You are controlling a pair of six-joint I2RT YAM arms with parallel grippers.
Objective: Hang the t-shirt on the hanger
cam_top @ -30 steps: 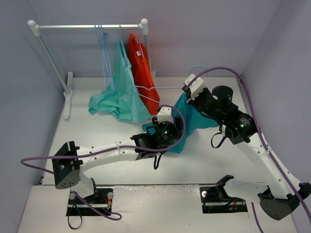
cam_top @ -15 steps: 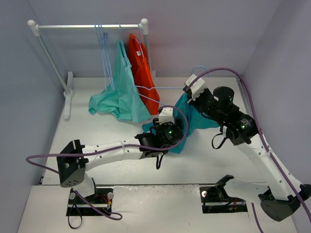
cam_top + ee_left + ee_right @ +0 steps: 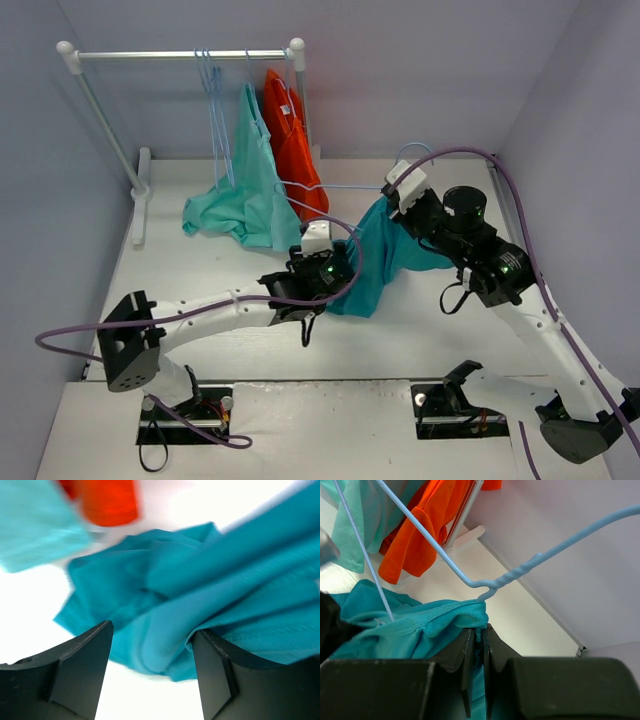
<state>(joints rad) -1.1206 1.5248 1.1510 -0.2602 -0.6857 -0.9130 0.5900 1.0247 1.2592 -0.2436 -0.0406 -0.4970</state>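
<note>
The teal t-shirt (image 3: 378,258) hangs from my right gripper (image 3: 390,205) and drapes down to the table near the middle. In the right wrist view the jaws (image 3: 481,629) are shut on the shirt's collar edge (image 3: 455,615), with the twisted neck of the pale-blue hanger (image 3: 512,575) right above the fingertips. The hanger's bar (image 3: 340,186) points left, with its hook toward the back wall. My left gripper (image 3: 340,270) is open at the shirt's lower left edge. In the left wrist view a fold of the shirt (image 3: 165,645) lies between the spread fingers (image 3: 150,630) and touches the right one.
A clothes rack (image 3: 185,55) stands at the back left with spare blue hangers (image 3: 212,100), a mint-green garment (image 3: 245,195) and an orange garment (image 3: 290,140). The orange garment also shows in the right wrist view (image 3: 427,525). Walls close in the back and both sides.
My left gripper has moved left, and the shirt's lower part now stretches further down-left. My right gripper has shifted slightly with the hanger and collar.
</note>
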